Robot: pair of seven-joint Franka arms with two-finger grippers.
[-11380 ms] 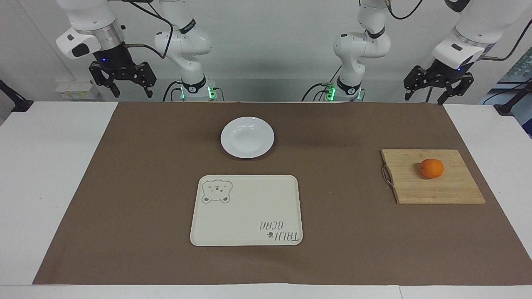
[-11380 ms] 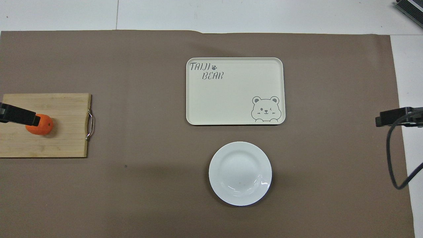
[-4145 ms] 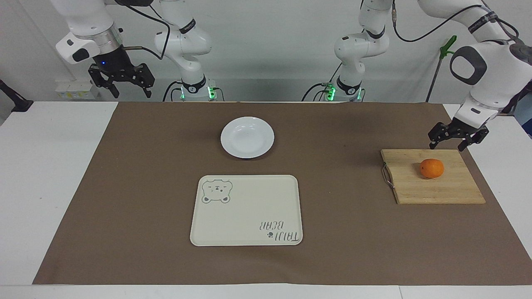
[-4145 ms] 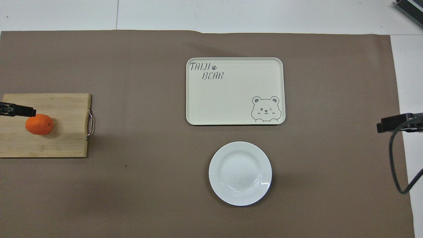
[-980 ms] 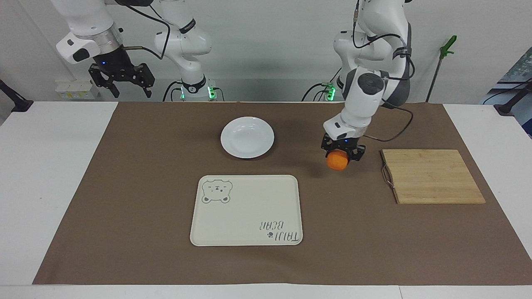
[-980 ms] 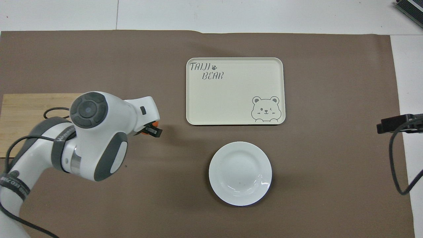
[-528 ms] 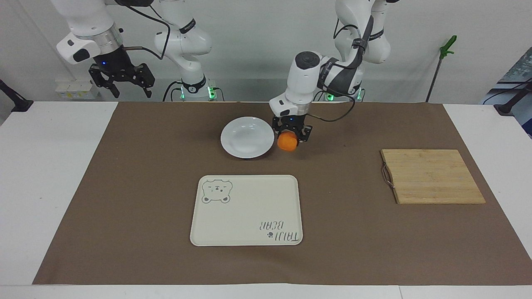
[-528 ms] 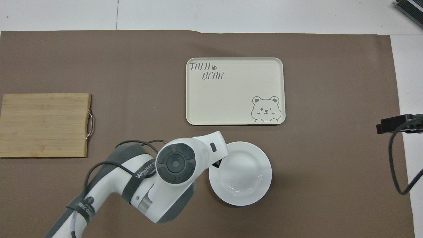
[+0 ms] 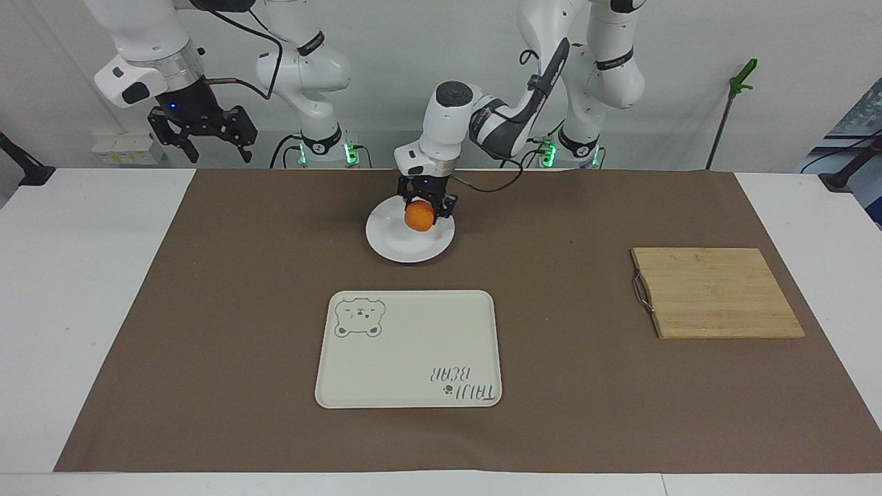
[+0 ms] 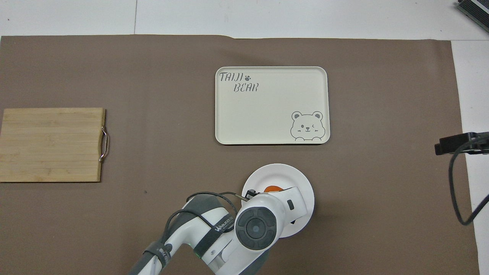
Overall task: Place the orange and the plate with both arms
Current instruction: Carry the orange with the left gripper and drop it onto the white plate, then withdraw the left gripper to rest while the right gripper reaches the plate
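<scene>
The left gripper (image 9: pixel 425 204) hangs over the plate (image 9: pixel 388 244), its jaws closed on the orange (image 9: pixel 419 216), which sits between the fingers and shows below them. In the facing view the fruit is still clear of the plate's surface, a little toward the rim nearer the robots, so it is carried, not yet set down. The grip is from above, fingers pointing down, which looks suited to lowering the fruit straight into the shallow middle of the plate, where it is least likely to roll off once let go. From overhead the arm's wrist covers much of the plate (image 10: pixel 301 183) and only a sliver of orange (image 10: pixel 272 188) peeps out.

The plate lies on the brown mat (image 9: pixel 207 310), nearer the robots than the tray (image 9: pixel 413 324); the tray with its bear drawing is bare, and I judge it the likely spot for plate and fruit afterwards. The board (image 9: pixel 716 293) lies well apart from the plate, toward the left arm's end of the table, with nothing on it.

The right gripper (image 9: pixel 202 134) waits high above the table edge at the right arm's end, well apart from the plate, jaws spread and holding nothing, probably kept out of the way until the plate itself needs moving
</scene>
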